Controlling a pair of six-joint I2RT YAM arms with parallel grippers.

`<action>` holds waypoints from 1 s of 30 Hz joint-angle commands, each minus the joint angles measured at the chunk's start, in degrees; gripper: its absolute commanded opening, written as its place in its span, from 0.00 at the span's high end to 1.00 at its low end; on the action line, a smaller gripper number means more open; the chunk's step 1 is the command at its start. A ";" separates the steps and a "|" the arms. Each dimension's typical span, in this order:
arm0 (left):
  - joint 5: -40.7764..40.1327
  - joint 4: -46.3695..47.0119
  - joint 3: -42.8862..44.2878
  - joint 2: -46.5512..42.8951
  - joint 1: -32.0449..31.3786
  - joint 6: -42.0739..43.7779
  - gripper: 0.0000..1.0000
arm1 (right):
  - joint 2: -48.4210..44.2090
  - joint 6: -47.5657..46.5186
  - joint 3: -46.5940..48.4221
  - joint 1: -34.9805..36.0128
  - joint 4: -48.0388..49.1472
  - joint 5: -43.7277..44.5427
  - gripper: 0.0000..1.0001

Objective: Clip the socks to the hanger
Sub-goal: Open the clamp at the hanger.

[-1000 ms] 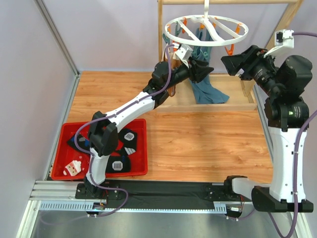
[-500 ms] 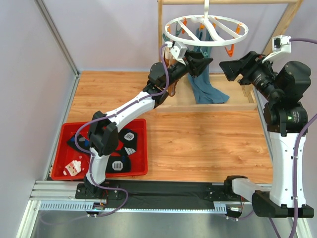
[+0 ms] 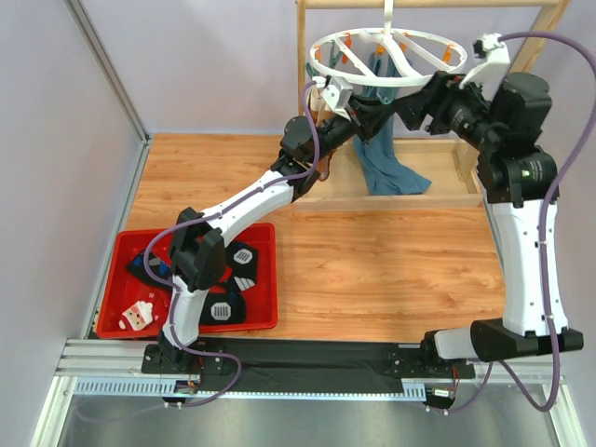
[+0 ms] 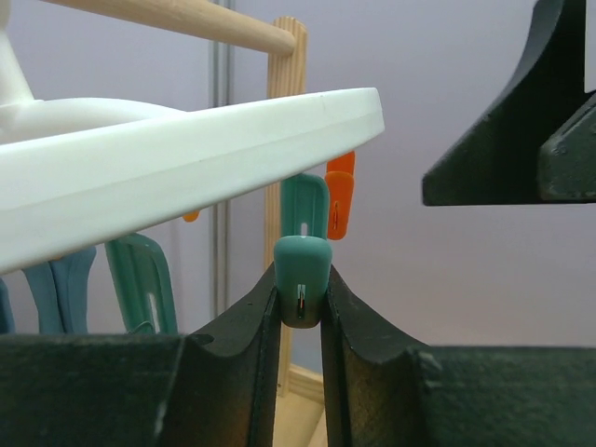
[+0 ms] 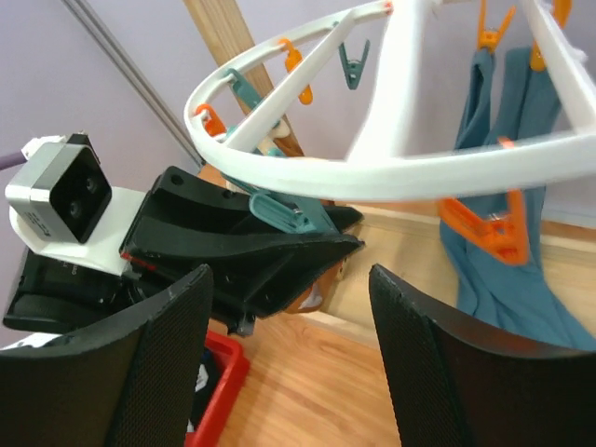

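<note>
The white ring hanger (image 3: pixel 387 84) hangs from the wooden rack, with orange and teal clips round its rim. My left gripper (image 3: pixel 376 112) reaches up under the near rim and is shut on a teal clip (image 4: pixel 303 268) there; its fingers (image 4: pixel 251 326) squeeze the clip's lower end. My right gripper (image 3: pixel 416 105) is open and empty, just right of the left one, under the ring (image 5: pixel 391 177). A teal-blue sock (image 3: pixel 389 166) hangs from orange clips. Dark socks (image 3: pixel 231 281) and the red Christmas sock (image 3: pixel 140 315) lie in the red tray.
The red tray (image 3: pixel 199 329) sits at the near left of the wooden table. The pale wooden rack frame (image 3: pixel 303 65) stands at the back, its base rail (image 3: pixel 400 200) on the table. Purple walls close in the left and back.
My right arm has swung left, bringing its open gripper close beside the left gripper under the ring. The left gripper rose slightly to the rim and has stayed there.
</note>
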 commanded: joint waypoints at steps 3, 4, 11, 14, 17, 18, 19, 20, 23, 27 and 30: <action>0.96 2.04 0.94 -1.76 -0.27 0.33 0.92 | 4.47 -10.28 10.42 5.65 -9.41 7.61 0.32; 1.05 1.77 0.51 -2.19 -0.27 -0.02 0.93 | 4.65 -11.68 10.86 6.44 -9.32 7.61 0.32; 0.70 -6.22 -0.20 -5.53 -0.27 -2.57 1.00 | 8.17 -20.13 15.27 8.21 -11.88 8.06 0.40; -0.26 -9.47 -0.90 -7.20 -0.27 -3.71 1.00 | 8.87 -21.88 15.78 9.70 -11.69 7.08 0.46; -0.71 -11.15 -1.61 -8.26 -0.27 -3.98 1.00 | 10.89 -22.68 17.45 11.46 -13.10 8.93 0.45; -0.71 -11.15 -2.04 -8.44 -0.27 -3.89 1.00 | 11.07 -22.42 17.02 11.89 -12.58 10.15 0.45; -0.79 -11.15 -2.22 -8.70 -0.27 -3.80 1.00 | 11.07 -22.41 16.76 12.68 -12.14 11.90 0.44; -0.97 -11.24 -2.48 -8.79 -0.27 -3.71 1.00 | 11.24 -22.50 16.49 13.04 -11.79 11.92 0.43; -0.97 -11.50 -2.40 -8.96 -0.27 -3.54 1.00 | 11.95 -22.41 16.23 14.53 -10.82 15.69 0.39; -0.97 -11.07 -2.40 -8.96 -0.27 -4.06 1.00 | 11.51 -21.11 15.00 15.68 -8.36 21.76 0.38; -0.79 -10.28 -2.66 -8.79 -0.27 -4.85 1.00 | 11.51 -20.04 14.38 15.68 -6.86 21.60 0.43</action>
